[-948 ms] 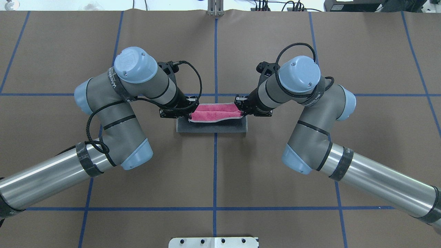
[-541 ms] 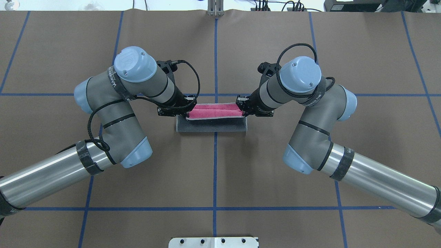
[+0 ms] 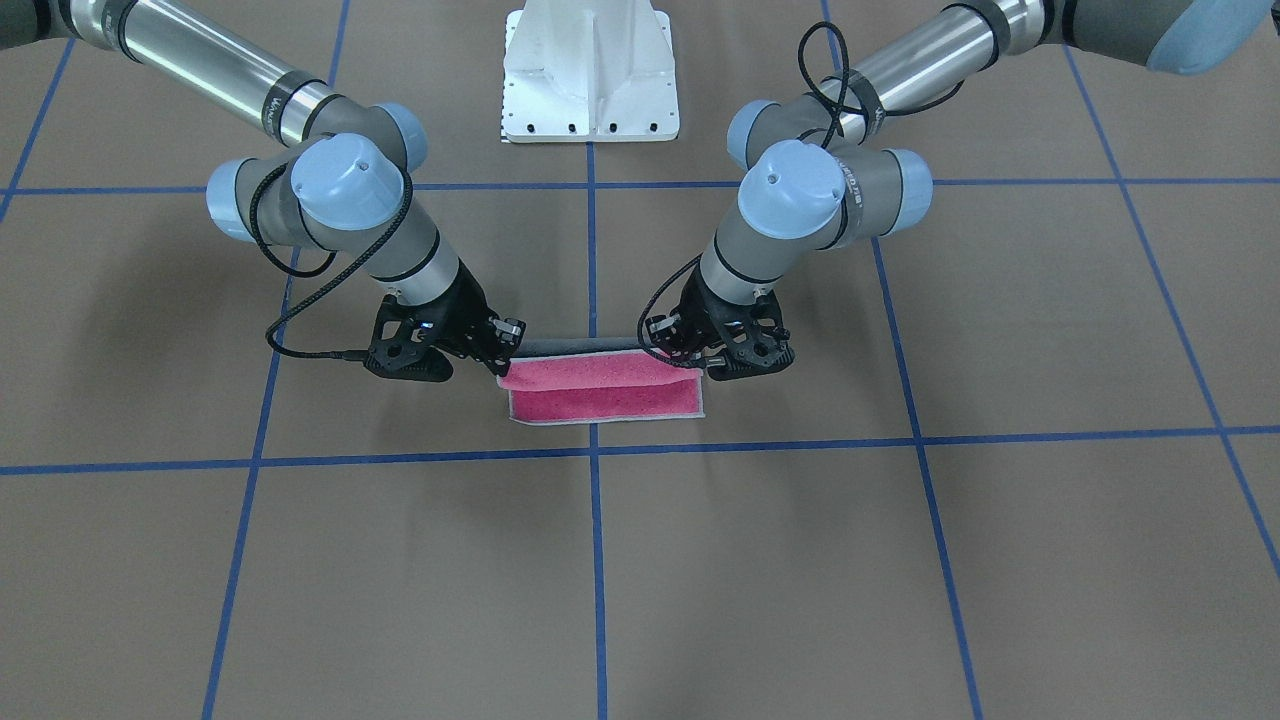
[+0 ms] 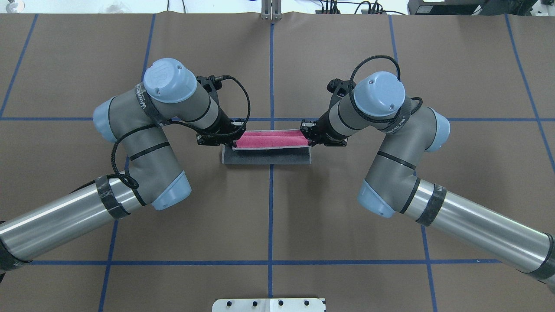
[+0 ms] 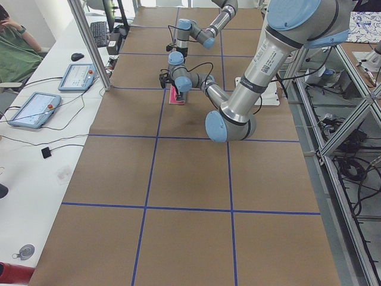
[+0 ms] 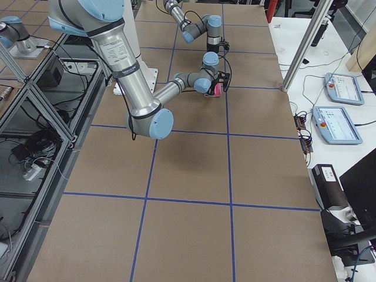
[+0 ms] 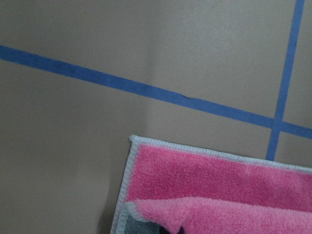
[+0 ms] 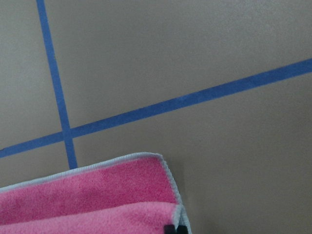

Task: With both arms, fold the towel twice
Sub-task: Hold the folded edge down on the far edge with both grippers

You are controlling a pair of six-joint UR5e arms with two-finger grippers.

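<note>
Two arms reach in toward one small cloth. On the left of the view from above we see the left arm, bent over the brown table. Its black left gripper is pinched tight on the left end of the towel. It holds a pink flap up off the rest. From the left wrist camera we see dark fingertips at the bottom edge, biting the raised pink layer. A bit of grey shows under that layer.

In the middle, the towel lies on the table, across the blue line that runs toward the robot. The part nearest the robot shows grey and lies flat. The far part shows pink, with a light stitched edge around it. The lifted flap stretches from one gripper to the other, over the pink part.

On the right we see the right arm, bent the same way. Its right gripper is squeezed on the towel's right end. From the right wrist camera, its dark tips sit right at the pink corner.

A white base plate sits at the near edge, between the two arms.
</note>
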